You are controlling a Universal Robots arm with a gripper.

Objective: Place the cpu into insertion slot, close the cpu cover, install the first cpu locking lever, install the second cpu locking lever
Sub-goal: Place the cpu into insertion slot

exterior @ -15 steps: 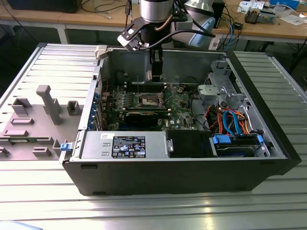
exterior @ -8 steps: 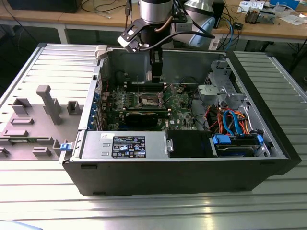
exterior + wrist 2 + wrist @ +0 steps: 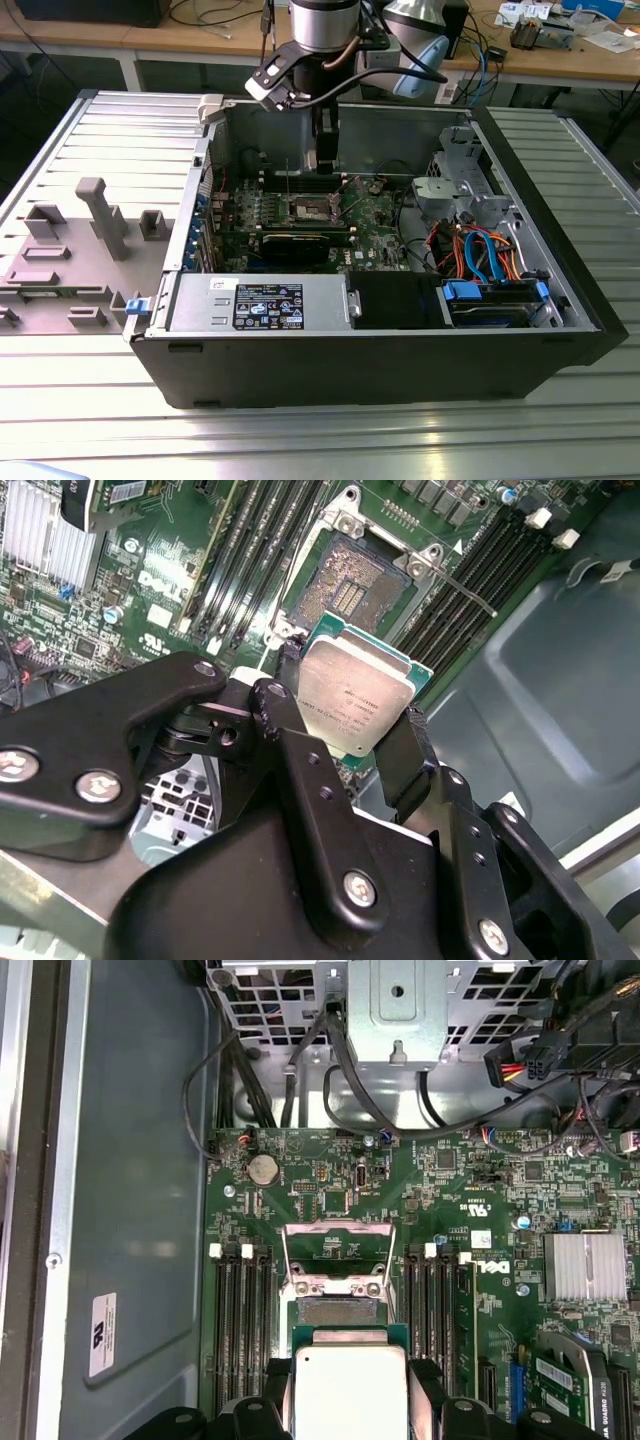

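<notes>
My tool [image 3: 348,712] is clenched on the cpu [image 3: 350,1392], holding it above the insertion slot [image 3: 355,580], not yet seated. The cpu cover [image 3: 338,1227] stands open; I judge every step remains.

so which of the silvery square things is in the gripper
The cpu, the smooth-topped chip clamped in the gripper; the insertion slot sits empty on the board, the finned heatsink is mounted there too.
</notes>
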